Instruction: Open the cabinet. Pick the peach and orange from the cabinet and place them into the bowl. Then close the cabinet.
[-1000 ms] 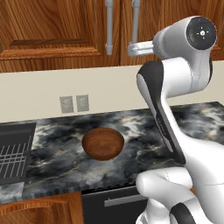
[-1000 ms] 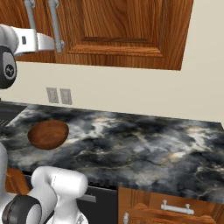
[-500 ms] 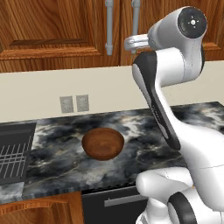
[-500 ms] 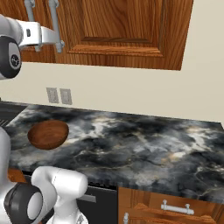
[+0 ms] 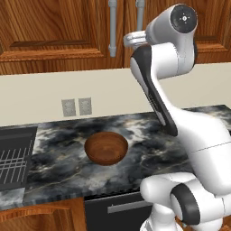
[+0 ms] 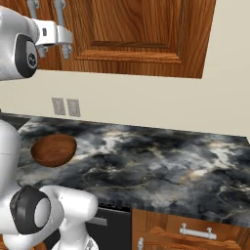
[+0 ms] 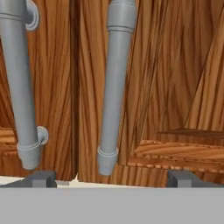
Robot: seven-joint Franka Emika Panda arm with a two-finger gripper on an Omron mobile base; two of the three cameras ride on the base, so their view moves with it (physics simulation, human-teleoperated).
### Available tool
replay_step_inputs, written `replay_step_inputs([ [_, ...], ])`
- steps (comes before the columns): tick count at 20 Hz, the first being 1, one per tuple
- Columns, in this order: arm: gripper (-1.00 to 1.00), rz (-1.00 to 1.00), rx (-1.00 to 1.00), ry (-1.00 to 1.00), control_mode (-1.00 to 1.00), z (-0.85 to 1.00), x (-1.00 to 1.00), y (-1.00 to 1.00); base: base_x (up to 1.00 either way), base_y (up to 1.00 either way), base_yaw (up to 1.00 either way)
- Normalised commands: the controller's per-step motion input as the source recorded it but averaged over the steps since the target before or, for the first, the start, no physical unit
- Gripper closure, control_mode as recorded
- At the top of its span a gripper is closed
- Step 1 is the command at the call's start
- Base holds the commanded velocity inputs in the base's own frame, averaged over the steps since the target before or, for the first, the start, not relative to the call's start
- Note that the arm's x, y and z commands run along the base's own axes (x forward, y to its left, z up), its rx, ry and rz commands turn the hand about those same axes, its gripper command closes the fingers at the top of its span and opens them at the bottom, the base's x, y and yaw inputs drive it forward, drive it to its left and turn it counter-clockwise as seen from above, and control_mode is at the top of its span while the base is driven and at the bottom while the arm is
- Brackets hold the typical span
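The reddish-brown cabinet [image 5: 54, 31] hangs above the counter with both panelled doors shut, so the peach and the orange are hidden. My gripper [image 5: 131, 39] is raised to the lower ends of the two grey bar handles. In the hand view the gripper [image 7: 111, 178] is open, and the right door's handle [image 7: 116, 87] runs down between its fingertips [image 7: 40, 178] without touching them. The left door's handle [image 7: 19, 87] stands just left of the door seam. The dark-brown wooden bowl [image 5: 106, 148] sits empty on the marble counter below, also seen from the right as the bowl [image 6: 53, 149].
Two wall outlets [image 5: 76, 106] are on the beige backsplash. A dark rack [image 5: 11, 158] lies at the counter's left end. A lower drawer with a short grey handle [image 6: 197, 231] is at the bottom right. The marble counter [image 6: 161, 161] stretches to the right.
The arm has lifted and carried the gripper a little up and left, closer to the cabinet's handles. The bowl and the doors have not moved.
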Motion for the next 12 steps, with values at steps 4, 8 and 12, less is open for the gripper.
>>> replay_step_inputs([
  [4, -1.0, 0.0, 0.0, 0.0, -1.0, 0.0, 0.51, 0.0, 0.0, 0.0, 0.0],
  [8, -1.0, 0.0, 0.0, 0.0, -1.0, 0.0, 0.49, 0.0, 0.0, 0.0, 0.0],
  [12, -1.0, 0.0, 0.0, 0.0, -1.0, 0.0, 0.45, 0.0, 0.0, 0.0, 0.0],
])
